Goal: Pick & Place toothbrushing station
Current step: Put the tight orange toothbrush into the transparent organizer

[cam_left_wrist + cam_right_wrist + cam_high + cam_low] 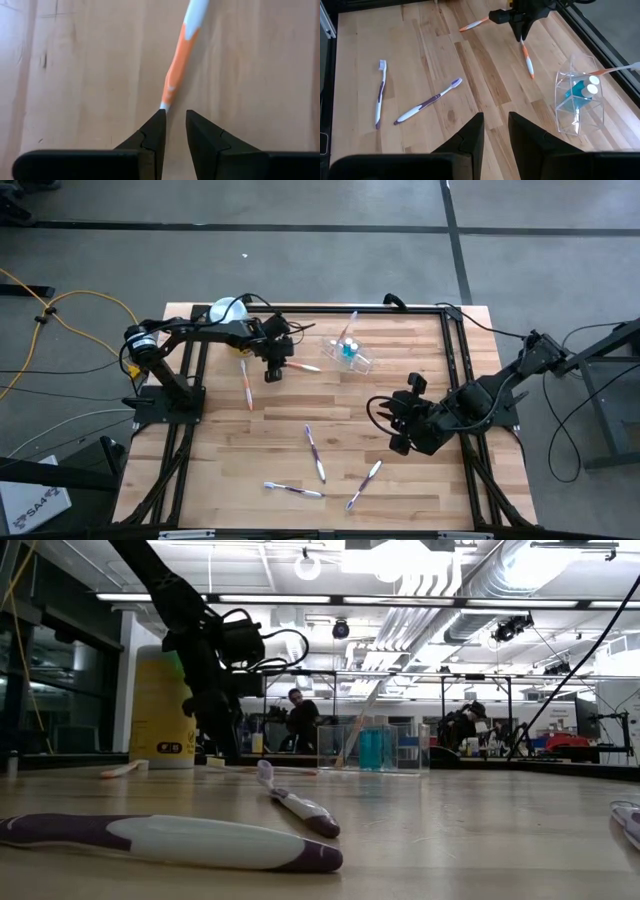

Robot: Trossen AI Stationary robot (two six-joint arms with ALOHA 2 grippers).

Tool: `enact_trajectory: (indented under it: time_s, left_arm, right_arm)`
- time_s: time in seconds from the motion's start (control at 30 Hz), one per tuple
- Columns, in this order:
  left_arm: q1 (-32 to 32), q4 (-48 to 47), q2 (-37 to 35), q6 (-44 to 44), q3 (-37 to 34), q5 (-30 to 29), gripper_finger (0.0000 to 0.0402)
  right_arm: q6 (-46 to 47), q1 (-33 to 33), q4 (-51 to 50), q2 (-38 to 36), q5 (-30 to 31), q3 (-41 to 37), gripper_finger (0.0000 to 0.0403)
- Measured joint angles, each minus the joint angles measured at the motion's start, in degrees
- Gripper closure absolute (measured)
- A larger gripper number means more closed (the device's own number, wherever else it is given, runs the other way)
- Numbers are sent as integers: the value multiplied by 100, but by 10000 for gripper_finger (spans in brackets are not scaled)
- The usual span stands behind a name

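Observation:
The clear plastic holder (pixel 352 354) stands on the table's far middle, with blue items inside and a toothbrush (pixel 348 328) leaning out of it; it also shows in the right wrist view (pixel 577 100) and the low view (pixel 375 748). My left gripper (pixel 272 370) points down, low over the table left of the holder, fingers shut to a narrow gap (pixel 176 112). One end of an orange-and-white toothbrush (pixel 177 65) lies right at its tips, and the brush lies flat (pixel 302 367). My right gripper (pixel 400 428) waits part open and empty at the right middle. My left gripper comes from above with one fingertip (pixel 159 117) at the orange toothbrush's end (pixel 165 104). The brush is not between the fingers and lies flat on the table. I cannot tell whether the fingertip touches it.
A yellow canister with a pale lid (pixel 228 310) stands at the far left behind my left arm. A second orange toothbrush (pixel 245 385) lies near the left arm. Three purple-and-white toothbrushes (pixel 315 452) (pixel 293 490) (pixel 363 483) lie near the front edge. A black frame (pixel 455 370) borders the table.

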Motion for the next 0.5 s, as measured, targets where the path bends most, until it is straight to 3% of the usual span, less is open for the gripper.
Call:
enact_trajectory:
  time_s: [0.5]
  left_arm:
    - [10, -190, 0, 226, 0, -322, 331]
  right_arm:
    - [0, 0, 32, 0, -1, -1, 322]
